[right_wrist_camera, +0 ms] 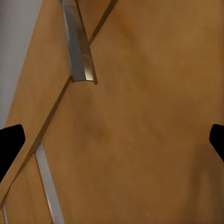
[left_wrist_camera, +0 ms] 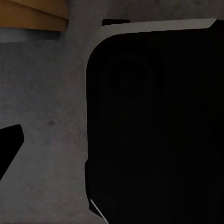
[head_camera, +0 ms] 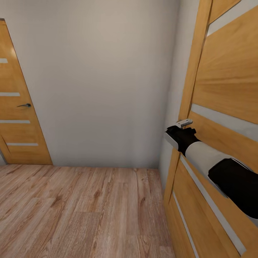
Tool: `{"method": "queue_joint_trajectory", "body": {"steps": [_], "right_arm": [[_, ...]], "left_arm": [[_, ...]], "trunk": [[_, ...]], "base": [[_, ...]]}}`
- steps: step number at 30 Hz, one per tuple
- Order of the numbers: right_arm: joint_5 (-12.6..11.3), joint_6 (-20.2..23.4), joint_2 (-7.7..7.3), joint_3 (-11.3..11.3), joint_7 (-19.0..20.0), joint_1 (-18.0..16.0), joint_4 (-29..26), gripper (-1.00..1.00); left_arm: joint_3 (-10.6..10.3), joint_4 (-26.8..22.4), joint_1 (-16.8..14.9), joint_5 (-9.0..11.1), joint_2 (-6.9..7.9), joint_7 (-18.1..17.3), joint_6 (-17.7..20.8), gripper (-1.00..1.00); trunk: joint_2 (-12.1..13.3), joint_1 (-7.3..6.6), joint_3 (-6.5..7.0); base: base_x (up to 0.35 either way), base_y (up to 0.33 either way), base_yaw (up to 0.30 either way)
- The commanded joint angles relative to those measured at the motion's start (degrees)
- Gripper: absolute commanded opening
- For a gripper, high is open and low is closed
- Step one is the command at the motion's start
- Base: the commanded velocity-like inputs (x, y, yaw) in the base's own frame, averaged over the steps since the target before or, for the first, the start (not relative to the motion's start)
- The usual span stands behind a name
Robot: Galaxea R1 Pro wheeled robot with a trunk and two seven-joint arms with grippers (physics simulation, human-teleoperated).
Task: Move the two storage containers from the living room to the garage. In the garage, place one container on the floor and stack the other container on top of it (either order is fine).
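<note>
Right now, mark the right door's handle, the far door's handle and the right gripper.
right door's handle (head_camera: 184, 123), head view, lever's middle
far door's handle (head_camera: 24, 105), head view, dark lever
right gripper (head_camera: 178, 133), head view, black body by the handle

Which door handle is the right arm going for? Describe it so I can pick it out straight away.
Start from the big wooden door with pale horizontal strips at the right of the head view. At its near edge, just above the right end effector, sits a short silver lever handle. The other door, far left, has a dark handle instead.
</note>
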Motion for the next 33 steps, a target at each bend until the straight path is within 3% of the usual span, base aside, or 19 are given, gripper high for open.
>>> {"method": "queue_joint_trajectory", "body": {"steps": [1, 13, 19, 21, 23, 26, 28, 33], "right_arm": [[0.17, 0.96, -0.41, 0.47, -0.48, -0.04, 0.35, 1.00], [0.17, 0.96, -0.36, 0.47, -0.48, -0.04, 0.35, 1.00], [0.23, 1.05, 0.70, 0.67, -0.57, -0.04, 0.28, 1.00], [0.25, 1.17, 1.99, 0.70, -0.67, -0.04, 0.27, 1.00], [0.25, 1.28, 4.99, 0.72, -0.99, -0.04, 0.27, 1.00], [0.26, 1.39, 7.86, 0.73, -1.21, -0.04, 0.26, 1.00], [0.26, 1.48, 10.80, 0.74, -1.30, -0.04, 0.26, 1.00], [0.07, 1.07, 11.25, 0.71, -1.31, -0.04, 0.21, 1.00]], "left_arm": [[0.05, -0.08, 0.02, 0.01, 0.00, 0.10, -0.06, 1.00], [0.10, -0.08, 0.02, 0.01, 0.00, 0.10, -0.06, 1.00], [0.13, -0.08, 0.04, 0.01, 0.00, 0.10, -0.06, 1.00], [0.13, -0.08, 0.03, 0.01, 0.00, 0.10, -0.06, 1.00], [0.13, -0.08, 0.03, 0.01, 0.00, 0.10, -0.06, 1.00], [0.18, -0.08, 0.03, 0.01, 0.00, 0.10, -0.06, 1.00], [0.21, -0.08, 0.02, 0.07, 0.00, 0.10, -0.06, 1.00], [0.22, -0.08, 0.02, 0.10, 0.00, 0.10, -0.06, 1.00]], "trunk": [[-0.03, 0.00, -0.06], [-0.03, 0.00, -0.06], [-0.03, 0.00, -0.06], [-0.03, 0.00, -0.06], [-0.03, 0.00, -0.06], [-0.03, 0.00, -0.06], [-0.03, 0.00, -0.06], [-0.03, 0.00, -0.06]], "base": [[0.000, 0.000, 0.000], [0.000, 0.000, 0.000], [0.000, 0.000, 0.000], [0.000, 0.000, 0.000], [0.000, 0.000, 0.000], [0.000, 0.000, 0.000], [0.000, 0.000, 0.000], [0.000, 0.000, 0.000]]}}
